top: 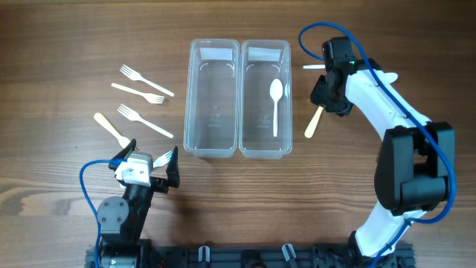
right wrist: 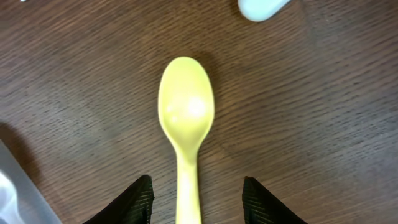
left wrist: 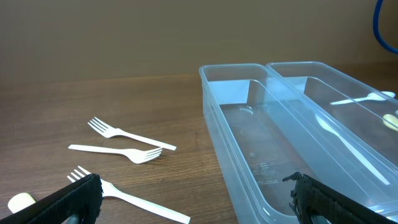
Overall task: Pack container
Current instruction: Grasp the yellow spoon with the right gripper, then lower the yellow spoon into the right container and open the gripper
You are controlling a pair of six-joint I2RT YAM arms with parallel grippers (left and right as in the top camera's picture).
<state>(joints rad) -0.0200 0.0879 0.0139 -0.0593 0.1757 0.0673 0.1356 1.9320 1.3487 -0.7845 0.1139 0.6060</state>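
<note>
Your right tool point(right wrist: 196, 200) is open at a medium width and holds nothing. Its fingers point(right wrist: 134, 200) straddle the handle of the yellow spoon point(right wrist: 186, 112) without touching it.

The yellow spoon lies flat on the table point(top: 59, 45), just outside the right container point(top: 288, 104) and apart from its wall. The key relation is that the handle runs straight down the gap between the jaws and the bowl points away from the wrist, so the jaws close across the thin axis. This looks well lined up, needing only a drop and a squeeze. In the overhead view the spoon's long axis is tilted from the container's long side, so it should need some turning once lifted.

The right arm is clearly the nearer one. Your left tool point(top: 149, 155) is spread wide, empty, and parked near the table's front edge, well away from this spoon.

One white spoon point(top: 275, 104) is already in the right container. The left container point(top: 187, 97) looks empty. The forks point(top: 139, 92) and a cream spoon point(top: 110, 129) sit loose on the left side.

The table is a wood-grain surface, flat and hard, so a thin handle may be awkward to pinch. A pale utensil end point(right wrist: 261, 7) lies near the bowl, but there is room around the handle itself.
</note>
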